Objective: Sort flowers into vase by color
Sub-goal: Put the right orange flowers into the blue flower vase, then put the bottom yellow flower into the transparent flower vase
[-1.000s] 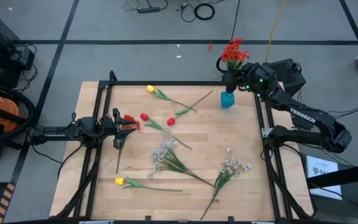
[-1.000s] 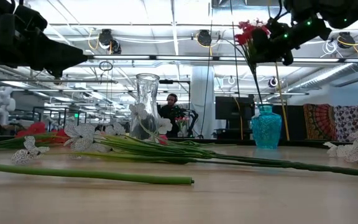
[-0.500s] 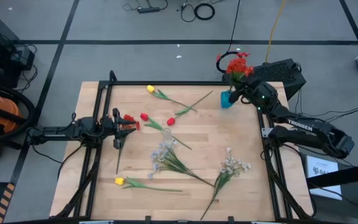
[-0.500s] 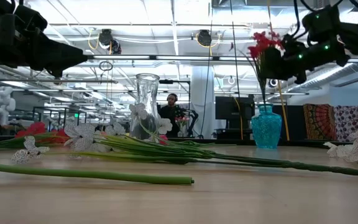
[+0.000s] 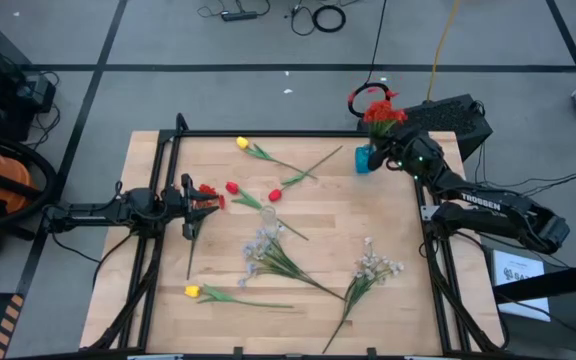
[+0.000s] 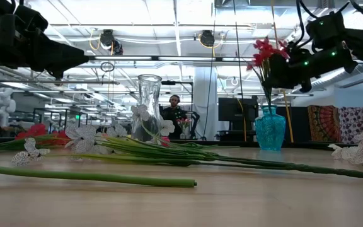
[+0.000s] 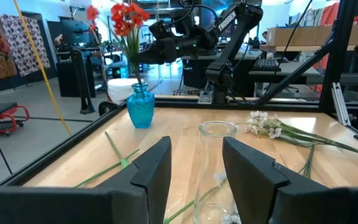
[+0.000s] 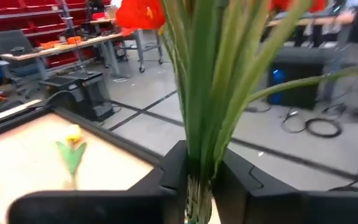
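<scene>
Right gripper (image 5: 396,152) fingers are sitting narrow around the red flower bunch (image 5: 382,112), stems already in the teal vase (image 5: 366,159) at bench far-right corner; should be opening gently w/o tipping it. Left gripper (image 5: 190,199) is waiting, fingers apart

Wooden table (image 5: 168,300): teal vase (image 5: 366,159) at far right corner, clear glass vase (image 5: 268,213) mid-table, loose flowers (image 5: 278,258) scattered flat.
</scene>
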{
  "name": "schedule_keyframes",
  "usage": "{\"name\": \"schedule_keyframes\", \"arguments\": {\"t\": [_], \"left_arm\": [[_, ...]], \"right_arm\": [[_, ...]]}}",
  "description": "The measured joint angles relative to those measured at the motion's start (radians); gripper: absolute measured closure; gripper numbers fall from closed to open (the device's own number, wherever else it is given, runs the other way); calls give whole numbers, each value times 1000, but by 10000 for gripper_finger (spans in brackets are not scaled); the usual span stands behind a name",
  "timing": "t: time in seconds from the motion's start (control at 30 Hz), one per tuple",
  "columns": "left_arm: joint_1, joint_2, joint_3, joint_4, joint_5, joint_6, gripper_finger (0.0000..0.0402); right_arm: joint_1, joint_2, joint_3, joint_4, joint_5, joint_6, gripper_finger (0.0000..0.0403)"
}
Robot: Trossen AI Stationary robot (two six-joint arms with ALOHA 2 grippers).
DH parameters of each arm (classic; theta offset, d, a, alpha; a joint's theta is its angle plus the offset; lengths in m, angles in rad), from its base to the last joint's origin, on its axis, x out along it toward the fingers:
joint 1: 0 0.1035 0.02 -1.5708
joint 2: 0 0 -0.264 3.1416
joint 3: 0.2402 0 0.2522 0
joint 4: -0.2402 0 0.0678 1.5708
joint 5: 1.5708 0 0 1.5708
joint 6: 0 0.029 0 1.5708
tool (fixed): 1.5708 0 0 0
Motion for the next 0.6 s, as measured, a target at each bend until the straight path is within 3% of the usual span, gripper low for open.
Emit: {"name": "schedule_keyframes", "arguments": {"t": [0.13,0.33,0.6], "left_arm": [[0,0,0,0,0,0,252],[0,0,0,0,0,0,252],[0,0,0,0,0,0,252]], "right_arm": [[0,-14,56,-184,-59,7,304],[0,-77,210,-527,-58,14,263],[0,-109,502,-1080,-44,25,262]]}}
